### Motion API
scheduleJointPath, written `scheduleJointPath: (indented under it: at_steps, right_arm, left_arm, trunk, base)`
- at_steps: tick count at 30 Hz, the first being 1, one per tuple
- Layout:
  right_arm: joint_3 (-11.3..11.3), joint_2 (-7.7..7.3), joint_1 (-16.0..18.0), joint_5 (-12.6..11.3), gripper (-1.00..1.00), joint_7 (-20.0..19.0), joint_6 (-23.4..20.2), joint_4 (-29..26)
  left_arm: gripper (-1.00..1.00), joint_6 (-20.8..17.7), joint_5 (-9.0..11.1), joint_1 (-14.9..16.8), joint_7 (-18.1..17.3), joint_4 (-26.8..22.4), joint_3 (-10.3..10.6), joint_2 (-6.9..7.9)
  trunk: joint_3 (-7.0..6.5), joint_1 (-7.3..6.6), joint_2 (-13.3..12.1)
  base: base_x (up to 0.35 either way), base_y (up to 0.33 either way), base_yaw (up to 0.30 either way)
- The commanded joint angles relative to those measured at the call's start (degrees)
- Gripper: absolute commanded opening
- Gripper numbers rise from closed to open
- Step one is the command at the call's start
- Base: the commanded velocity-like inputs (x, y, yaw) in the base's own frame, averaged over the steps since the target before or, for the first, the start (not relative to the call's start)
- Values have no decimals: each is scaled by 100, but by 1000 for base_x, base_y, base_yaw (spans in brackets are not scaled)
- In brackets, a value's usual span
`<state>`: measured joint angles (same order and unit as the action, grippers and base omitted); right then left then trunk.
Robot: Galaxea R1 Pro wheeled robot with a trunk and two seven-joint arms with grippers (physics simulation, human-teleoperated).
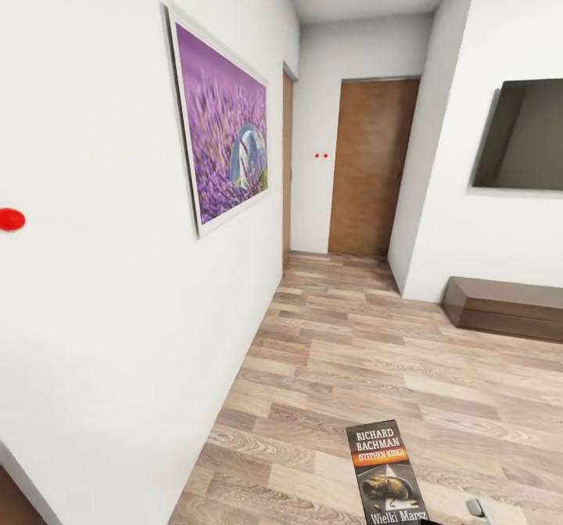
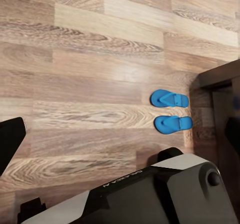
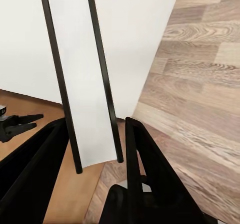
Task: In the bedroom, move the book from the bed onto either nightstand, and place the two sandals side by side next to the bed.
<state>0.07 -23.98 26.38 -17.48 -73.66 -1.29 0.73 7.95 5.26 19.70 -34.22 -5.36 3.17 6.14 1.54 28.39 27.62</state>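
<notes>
The book point(image 1: 387, 478), dark-covered with "Richard Bachman" in white and an orange band, stands up at the bottom of the head view. My right gripper point(image 3: 95, 154) is shut on it; its white page edge point(image 3: 82, 83) rises between the two black fingers. The two blue sandals point(image 2: 170, 99) point(image 2: 172, 123) lie side by side on the plank floor, heels almost touching a dark-brown wooden piece of furniture point(image 2: 220, 83); I cannot tell whether it is the bed. My left gripper point(image 2: 120, 134) hangs open high above the floor. The nightstand is out of view.
A white wall with a purple painting point(image 1: 227, 118) runs close along my left. Ahead are a brown door point(image 1: 371, 165), a black wall screen point(image 1: 524, 134) and a long low dark bench point(image 1: 508, 306). My own base point(image 2: 165, 194) sits just beside the sandals.
</notes>
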Motion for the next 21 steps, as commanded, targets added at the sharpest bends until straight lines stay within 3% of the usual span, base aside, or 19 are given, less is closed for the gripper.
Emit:
scheduleJointPath:
  at_steps: [1,15,21]
  right_arm:
    - [-33,-2,7,-18,-100,-21,-12,6]
    - [-33,-2,7,-18,-100,-17,-12,6]
    - [-33,-2,6,-18,-100,-17,-12,6]
  left_arm:
    - [100,16,51,7,-19,9,36,1]
    - [100,13,54,7,-18,9,35,-25]
    - [100,13,54,7,-18,9,35,-25]
  trunk:
    - [12,3,12]
    - [12,3,12]
    - [12,3,12]
  base:
    - [0,0,280]
    - [0,0,276]
    - [0,0,163]
